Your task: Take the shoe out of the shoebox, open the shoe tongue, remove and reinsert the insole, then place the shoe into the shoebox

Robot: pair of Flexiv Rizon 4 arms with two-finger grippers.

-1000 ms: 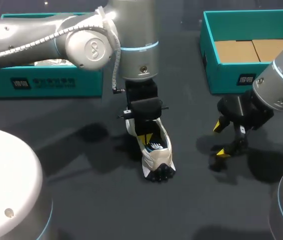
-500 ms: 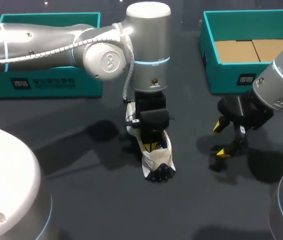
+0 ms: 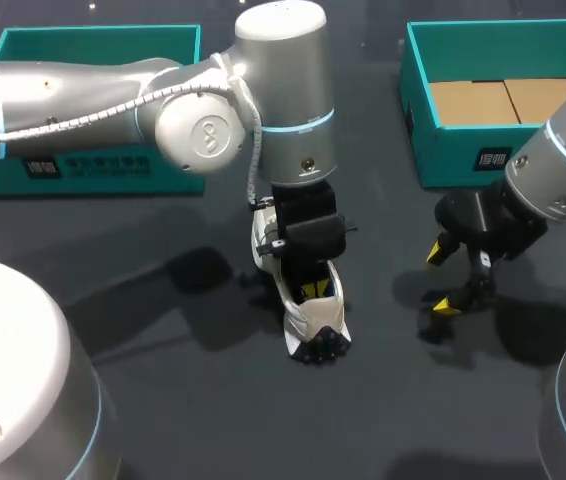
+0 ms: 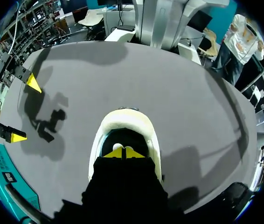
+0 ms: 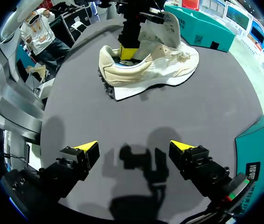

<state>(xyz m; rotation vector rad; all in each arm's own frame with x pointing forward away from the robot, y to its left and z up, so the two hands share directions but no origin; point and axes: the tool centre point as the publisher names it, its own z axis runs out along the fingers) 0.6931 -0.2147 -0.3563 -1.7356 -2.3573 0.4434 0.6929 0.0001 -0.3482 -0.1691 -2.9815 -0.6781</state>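
Cream shoe (image 3: 311,318) lies on dark surface (image 3: 163,400), outside the shoebox (image 3: 453,160), long axis far-to-near, heel toward robot. Left end effector (image 4: 122,152) points down at a tilt into its opening, tips clenched together, insole grip unclear. Right end effector (image 5: 133,147) released, well apart beside the shoe

right jaws wide apart, nothing between them, hanging over bare counter (image 5: 216,107) with their shadow below. Ahead: cream shoe (image 5: 150,70) upright on its sole. left jaws reach down into the shoe's opening, yellow tips close together. Teal box (image 5: 202,25) behind the shoe, another box (image 5: 260,149) beside right jaws.
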